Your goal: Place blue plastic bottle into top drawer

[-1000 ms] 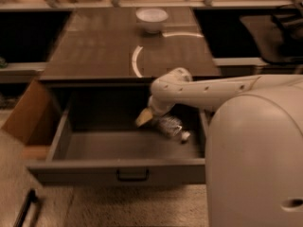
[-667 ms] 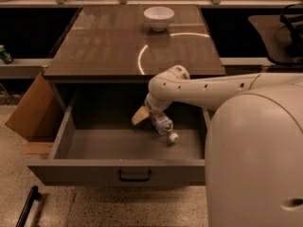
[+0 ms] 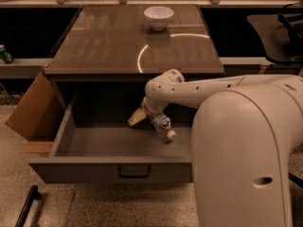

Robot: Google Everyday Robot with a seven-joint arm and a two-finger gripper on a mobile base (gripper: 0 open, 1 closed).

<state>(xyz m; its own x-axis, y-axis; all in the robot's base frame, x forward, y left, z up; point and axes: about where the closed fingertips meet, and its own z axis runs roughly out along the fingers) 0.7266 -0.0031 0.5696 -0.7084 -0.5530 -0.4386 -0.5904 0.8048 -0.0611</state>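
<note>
The top drawer (image 3: 94,171) is pulled wide open under the tabletop, with a dark pull handle (image 3: 134,173) at the centre of its grey front panel. My gripper (image 3: 148,119) reaches down from the right into the drawer's middle. It is open around the blue plastic bottle (image 3: 161,124), a small pale clear bottle. The bottle lies with its white cap (image 3: 170,135) pointing to the front right, on the drawer floor. One tan finger (image 3: 137,118) sticks out to the left of the bottle.
A white bowl (image 3: 158,17) stands at the back of the brown tabletop (image 3: 104,46). A cardboard flap (image 3: 31,110) leans at the drawer's left side. My arm's large white body (image 3: 246,155) fills the right foreground. A dark chair (image 3: 284,27) is at the far right.
The bottle has turned a little on the drawer floor, its cap now more to the front, and shifted slightly left inside the drawer. The view has also shifted.
</note>
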